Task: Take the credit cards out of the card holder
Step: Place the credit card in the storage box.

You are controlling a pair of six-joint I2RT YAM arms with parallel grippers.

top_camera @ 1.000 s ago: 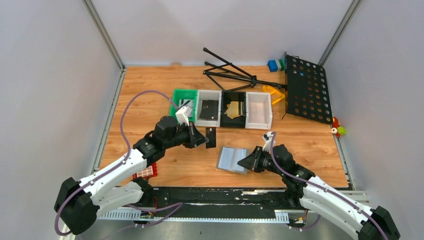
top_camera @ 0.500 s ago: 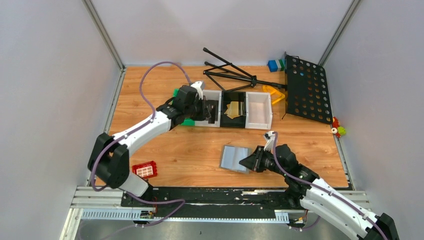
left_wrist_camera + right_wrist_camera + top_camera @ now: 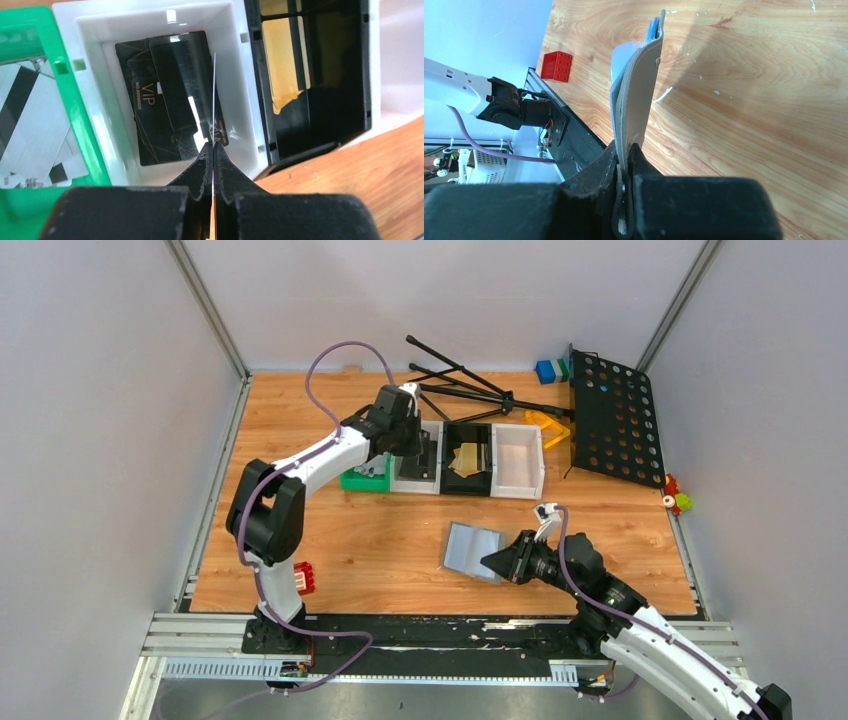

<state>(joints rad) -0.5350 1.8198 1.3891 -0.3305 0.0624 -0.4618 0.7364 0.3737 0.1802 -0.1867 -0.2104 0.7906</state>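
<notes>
Card (image 3: 214, 100) edge-on, its face and colour hidden

Grey card holder (image 3: 636, 90) clamped tilted in my right gripper (image 3: 624, 150); thin card (image 3: 214, 100) edge-on in my left gripper (image 3: 213, 150) above black cards (image 3: 165, 105) in the white tray (image 3: 150, 12).

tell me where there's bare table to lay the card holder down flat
Bare wood lies left of the card holder, between the tray row and the red block, and right of the right gripper, below the black perforated panel. The back is crowded: tripod, panel, and the left gripper over the tray row.
</notes>
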